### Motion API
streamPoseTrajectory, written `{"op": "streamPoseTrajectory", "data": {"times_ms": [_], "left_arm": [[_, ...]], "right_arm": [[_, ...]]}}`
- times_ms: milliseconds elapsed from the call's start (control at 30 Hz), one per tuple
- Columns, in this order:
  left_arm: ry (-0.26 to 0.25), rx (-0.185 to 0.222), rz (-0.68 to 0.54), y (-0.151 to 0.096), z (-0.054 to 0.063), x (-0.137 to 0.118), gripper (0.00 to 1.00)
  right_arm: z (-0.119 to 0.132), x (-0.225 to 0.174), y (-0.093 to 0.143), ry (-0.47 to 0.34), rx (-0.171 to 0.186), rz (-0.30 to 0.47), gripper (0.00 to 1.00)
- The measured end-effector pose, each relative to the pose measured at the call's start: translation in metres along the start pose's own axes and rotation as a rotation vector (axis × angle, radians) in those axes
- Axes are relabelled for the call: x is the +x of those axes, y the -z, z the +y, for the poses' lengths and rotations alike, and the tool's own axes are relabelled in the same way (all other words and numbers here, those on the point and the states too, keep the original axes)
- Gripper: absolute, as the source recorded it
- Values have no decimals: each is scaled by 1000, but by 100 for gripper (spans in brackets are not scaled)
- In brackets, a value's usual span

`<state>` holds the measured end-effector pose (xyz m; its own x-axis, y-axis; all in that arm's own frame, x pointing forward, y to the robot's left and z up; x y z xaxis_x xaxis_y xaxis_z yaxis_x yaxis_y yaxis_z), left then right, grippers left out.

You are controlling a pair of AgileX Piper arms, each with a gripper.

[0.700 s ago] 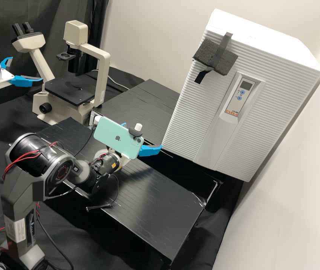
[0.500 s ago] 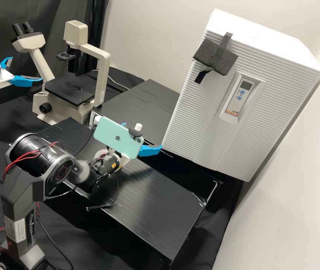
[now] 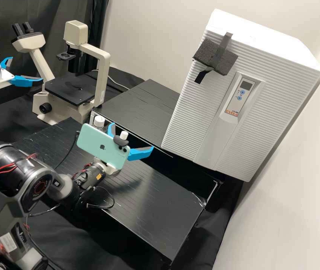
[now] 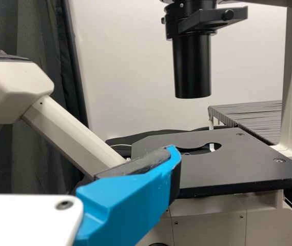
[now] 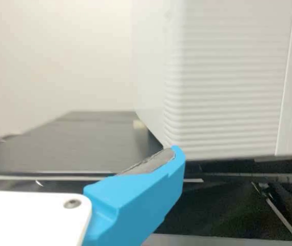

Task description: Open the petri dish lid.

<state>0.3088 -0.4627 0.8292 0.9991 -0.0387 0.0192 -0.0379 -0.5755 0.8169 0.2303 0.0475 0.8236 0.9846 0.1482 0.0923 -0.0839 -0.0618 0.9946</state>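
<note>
Though I can't tell where the petri dish sits, opening its lid looks unstarted | right tool [image 3: 132, 136], spread wide, has just swung back from the white cabinet [image 3: 195, 101], perhaps repositioning | left tool [image 3: 26, 68], also wide, well apart from that cabinet

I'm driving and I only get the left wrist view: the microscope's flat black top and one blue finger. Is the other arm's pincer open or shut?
Observer: Open. In the high view, the right pincer has its blue fingers spread apart.
Operator: Cool! What's the biggest thing over on that side?
Observer: A big ribbed white box, to the right of the microscope in the high view.
Operator: Is anything stuck on it?
Observer: Yep, a dark foam piece with black tape across it.
</note>
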Motion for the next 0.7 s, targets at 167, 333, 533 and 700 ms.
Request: {"op": "streamPoseTrajectory", "data": {"times_ms": [167,333,533,700], "left_arm": [[0,0,0,0,0,0,100],[0,0,0,0,0,0,100],[0,0,0,0,0,0,100],[0,0,0,0,0,0,100]], "right_arm": [[-13,-23,2,58,2,30,100],[-24,-41,-4,118,1,-1,100],[-26,-50,-8,134,0,-19,100],[-28,-53,-5,146,-1,-6,100]]}}
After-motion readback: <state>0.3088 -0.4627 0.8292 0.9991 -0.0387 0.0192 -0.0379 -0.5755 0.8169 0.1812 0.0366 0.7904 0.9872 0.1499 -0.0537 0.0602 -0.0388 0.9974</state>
